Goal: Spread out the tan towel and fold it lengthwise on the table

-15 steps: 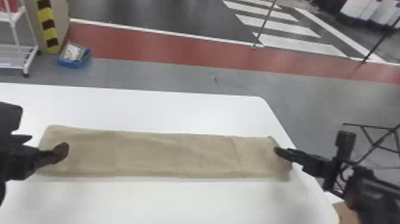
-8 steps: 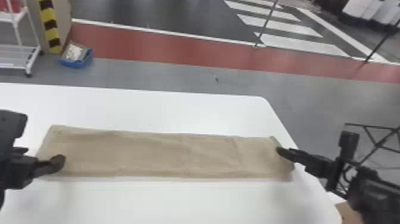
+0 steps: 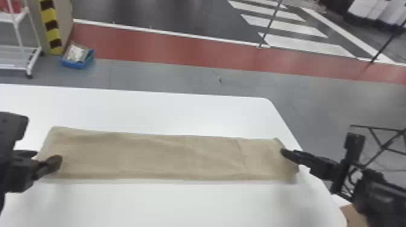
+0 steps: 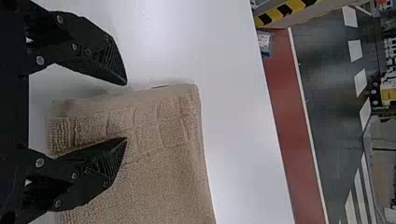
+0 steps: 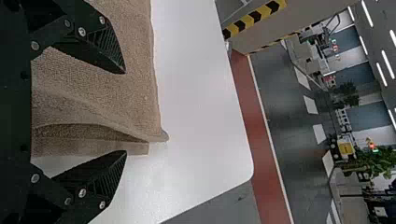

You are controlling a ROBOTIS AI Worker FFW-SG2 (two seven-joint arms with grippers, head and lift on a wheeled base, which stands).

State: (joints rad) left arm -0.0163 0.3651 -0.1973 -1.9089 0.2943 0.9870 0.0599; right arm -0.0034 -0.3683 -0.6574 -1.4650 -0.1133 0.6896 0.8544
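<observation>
Black left gripper [image 4: 126, 111], black right gripper [image 5: 125, 112]: fingers apart. Sideways drag could skew loose layers of tan cloth towel [image 3: 166, 157].

Black arms [image 3: 383, 196]; tapered jaws, ridged inside; round silvery screws [image 4: 40, 60].

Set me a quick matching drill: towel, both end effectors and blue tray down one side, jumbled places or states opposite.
1. Towel
2. Left end effector
3. Right end effector
4. Blue tray

A. Open, at the towel's right end
B. On the floor beyond the table
C. Open, at the towel's left end
D. Long tan strip

Pairs: 1-D, 2-C, 3-A, 4-B
</observation>
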